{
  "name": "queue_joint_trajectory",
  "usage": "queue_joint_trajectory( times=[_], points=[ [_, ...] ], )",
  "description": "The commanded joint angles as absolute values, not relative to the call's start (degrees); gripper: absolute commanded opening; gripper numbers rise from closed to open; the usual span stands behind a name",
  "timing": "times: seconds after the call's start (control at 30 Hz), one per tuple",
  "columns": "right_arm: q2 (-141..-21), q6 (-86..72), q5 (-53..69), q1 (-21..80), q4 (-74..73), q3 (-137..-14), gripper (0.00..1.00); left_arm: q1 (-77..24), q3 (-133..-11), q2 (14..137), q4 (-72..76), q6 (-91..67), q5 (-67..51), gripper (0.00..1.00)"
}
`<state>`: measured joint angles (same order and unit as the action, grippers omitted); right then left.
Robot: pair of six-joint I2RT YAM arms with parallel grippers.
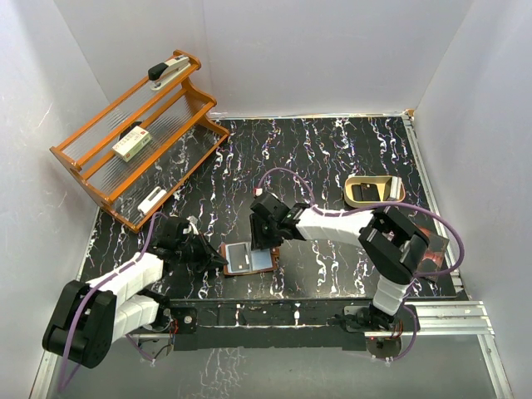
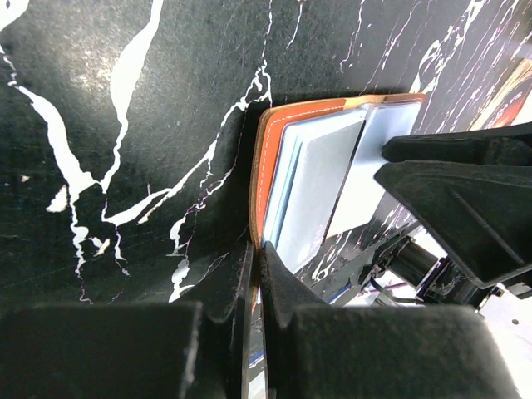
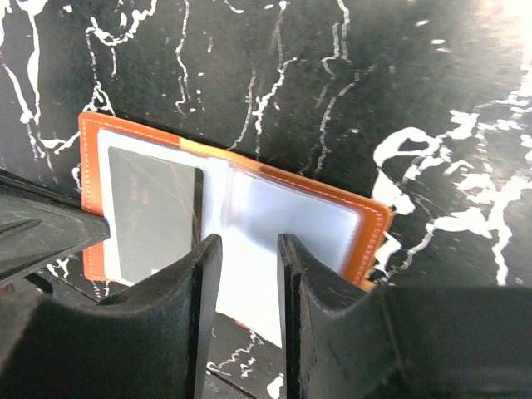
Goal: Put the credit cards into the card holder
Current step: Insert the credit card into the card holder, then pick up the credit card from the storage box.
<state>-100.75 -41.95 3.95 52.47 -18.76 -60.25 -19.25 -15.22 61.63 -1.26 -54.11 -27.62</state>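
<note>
Holder (image 1: 249, 259) lies open on the tabletop (image 1: 332, 150); my left claw (image 2: 256, 270), closed, sits at its left edge, my right claw (image 3: 249, 247) hangs part open over a pale card (image 3: 249, 317).

Looked like a robotics lab test cell: white enclosure walls (image 1: 316, 50), black marbled tabletop (image 1: 332, 150), arms (image 1: 332, 223) bolted to alu rail (image 1: 449, 314).

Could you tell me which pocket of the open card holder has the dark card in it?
The pocket on the side nearest the left gripper holds the dark card; the other pocket of the card holder looks pale.
</note>
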Motion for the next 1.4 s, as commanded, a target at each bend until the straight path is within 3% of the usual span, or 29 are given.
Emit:
queue_joint_trajectory(
  times=[0.0, 0.23, 0.83, 1.37],
  points=[
    [-96.4, -37.4, -1.6, 52.1, -24.9, -65.9, 0.32, -19.4, -17.2, 60.3, -4.5, -51.7, -27.8, 0.00],
    [-95.9, -29.9, -10.9, 48.1, -35.6, -75.6, 0.37, -19.4, -19.3, 60.0, -6.6, -49.1, -27.6, 0.00],
    [-100.8, -10.9, -32.9, 14.5, -46.6, -88.2, 0.52, -19.4, -19.5, 58.9, -6.7, -47.9, -28.6, 0.00],
    [-111.7, -8.4, -39.1, 2.8, -47.3, -91.6, 0.58, -19.4, -19.0, 60.7, -4.9, -48.0, -29.0, 0.00]
  ],
)
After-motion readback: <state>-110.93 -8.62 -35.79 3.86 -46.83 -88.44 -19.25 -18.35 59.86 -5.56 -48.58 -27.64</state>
